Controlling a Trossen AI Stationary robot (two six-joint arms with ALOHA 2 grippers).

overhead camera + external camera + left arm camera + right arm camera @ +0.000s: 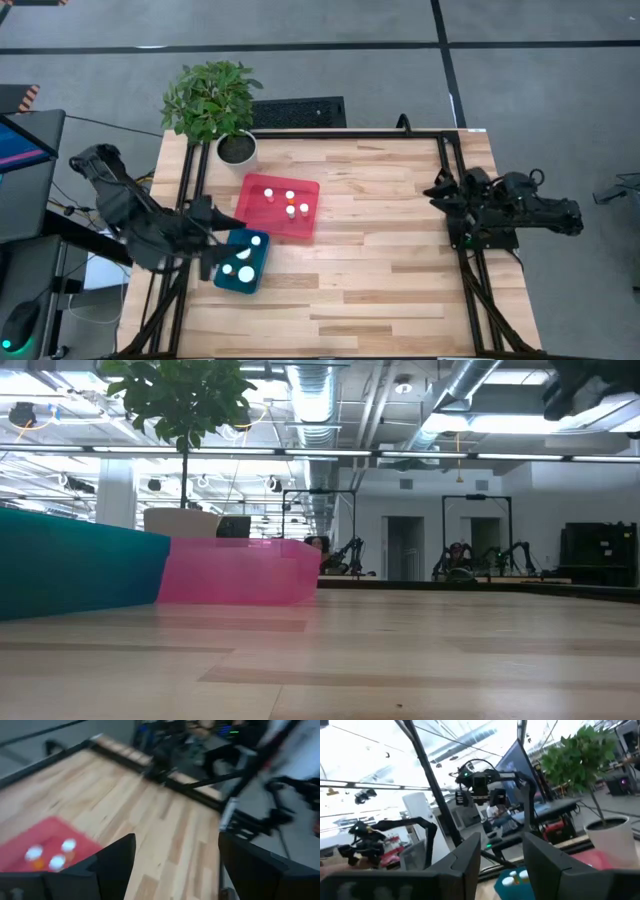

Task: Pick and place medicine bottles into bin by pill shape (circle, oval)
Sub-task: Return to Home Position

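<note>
All eight medicine bottles (290,196) are in the two bins on the left half of my bench (380,260). Four are in the red bin (262,218). One white cap sits apart toward the bin's left side. The other three cluster close together nearer its right side, with orange showing just under two of them. The other four are in the teal bin (224,284), which touches the red bin's near-left corner. Their caps run in a loose diagonal from its far-right corner to its near edge, and the nearest cap looks the largest.

From overhead nearly every bottle shows me a round cap face-on. So they stand upright, long axis vertical and cap pointing up. One in the middle of the teal bin looks slightly elongated, and I cannot tell whether it leans.

My left pincer (215,243) hangs at the teal bin's left edge. Its fingers (115,857) are spread wide and nothing is between them. The wrist view past them shows bare wood and a corner of the red bin with three caps in it.

My right pincer (440,192) is folded in over the bench's right rail, well apart from both bins. It faces across the bench toward them. Its fingers (470,855) are parted by a moderate gap and hold nothing.

A leafy plant (210,98) in a white pot (237,149) stands at the far-left corner, just beyond the red bin.
</note>
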